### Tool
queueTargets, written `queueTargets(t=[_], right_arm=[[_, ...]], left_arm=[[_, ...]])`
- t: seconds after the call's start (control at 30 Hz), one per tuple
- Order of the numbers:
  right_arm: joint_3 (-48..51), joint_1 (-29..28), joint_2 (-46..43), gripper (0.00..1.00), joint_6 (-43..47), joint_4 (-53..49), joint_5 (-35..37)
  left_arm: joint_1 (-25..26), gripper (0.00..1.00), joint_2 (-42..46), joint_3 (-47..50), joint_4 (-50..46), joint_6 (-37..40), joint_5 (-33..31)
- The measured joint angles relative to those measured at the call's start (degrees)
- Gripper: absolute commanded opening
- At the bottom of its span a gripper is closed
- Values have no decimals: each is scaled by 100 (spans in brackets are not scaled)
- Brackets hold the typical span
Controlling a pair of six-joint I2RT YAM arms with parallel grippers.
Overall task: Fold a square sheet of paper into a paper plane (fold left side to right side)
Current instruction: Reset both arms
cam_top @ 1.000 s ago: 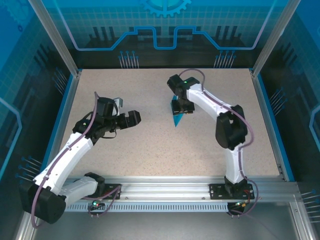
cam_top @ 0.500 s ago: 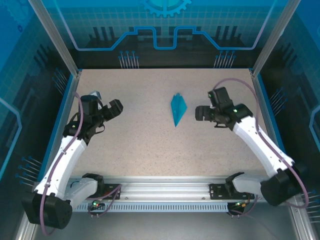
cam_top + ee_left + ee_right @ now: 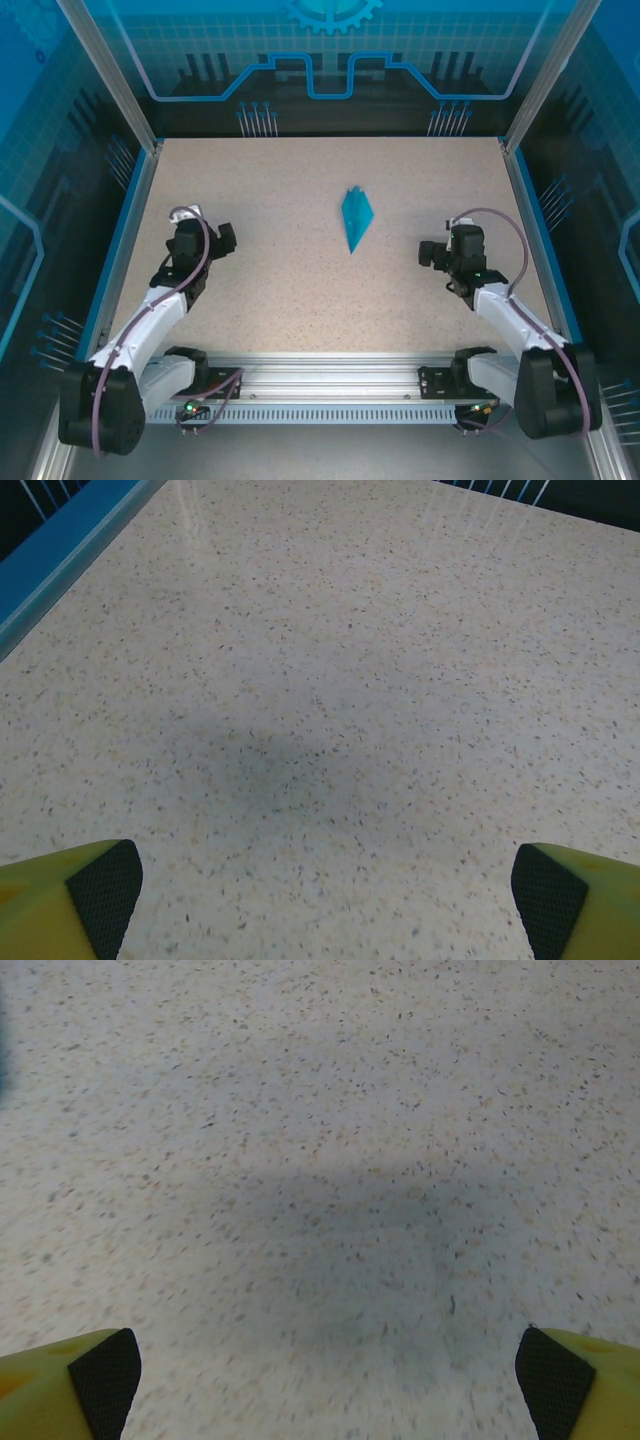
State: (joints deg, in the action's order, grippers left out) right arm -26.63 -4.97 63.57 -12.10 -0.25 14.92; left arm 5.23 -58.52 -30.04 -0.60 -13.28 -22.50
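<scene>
Across the speckled table (image 3: 300,300), both arms sit folded low toward opposite sides. The left gripper (image 3: 222,240) and the right gripper (image 3: 430,253) are each well apart from the paper plane (image 3: 355,215), which lies alone near the middle of the surface, slightly right of centre. Nothing holds or presses the plane, so the likeliest trouble is that its layered creases relax and the folds spring partly open. It also looks light enough to skid on the smooth top. A gripper coming in low could catch a loose edge and push the plane along instead of pinning it, or drag a layer open. Each gripper must cross bare table to reach it, so a poor approach angle could hit the narrow tip first and spin it. The plane's long axis runs almost straight from the far edge toward the near edge. Its broad part is farther away and its slender tip aims back toward the arm bases. In the wrist views the left pads (image 3: 103,895) and the right pads (image 3: 553,1385) stand spread wide, with only table between them.
</scene>
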Motion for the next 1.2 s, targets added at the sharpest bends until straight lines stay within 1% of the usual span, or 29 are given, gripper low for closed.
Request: queueTargets(t=[0.1,0.2,0.33,0.47,0.57,0.67,0.77,0.87,1.0,1.2], right_arm=[[195,22,590,100,238,1036,-131],[297,22,986,100,509,1969,-334],[297,22,1368,100,846,2883,-603],[289,26,2011,100,1075,3683,-837],[291,42,2256,100,1134,3821,-964],[286,85,2264,100,1174,3956,-1060],[284,90,2264,100,1178,4050,-1099],[284,90,2264,100,1180,4109,-1113],[284,90,2264,100,1198,4146,-1113],[284,90,2264,100,1200,4146,-1110]], left_arm=[[-7,99,-393,216,688,229,61],[-11,99,-739,481,1351,494,186],[-15,99,-1027,852,2223,782,448],[-48,99,-1408,997,3018,1034,831],[-127,99,-1696,997,3567,1172,1130],[-229,99,-2127,994,4140,1239,1388],[-302,99,-2645,984,4509,1290,1576],[-398,99,-2855,859,4406,1318,1718],[-492,99,-2857,728,4424,1322,1770],[-492,99,-2857,717,4439,1322,1792]])
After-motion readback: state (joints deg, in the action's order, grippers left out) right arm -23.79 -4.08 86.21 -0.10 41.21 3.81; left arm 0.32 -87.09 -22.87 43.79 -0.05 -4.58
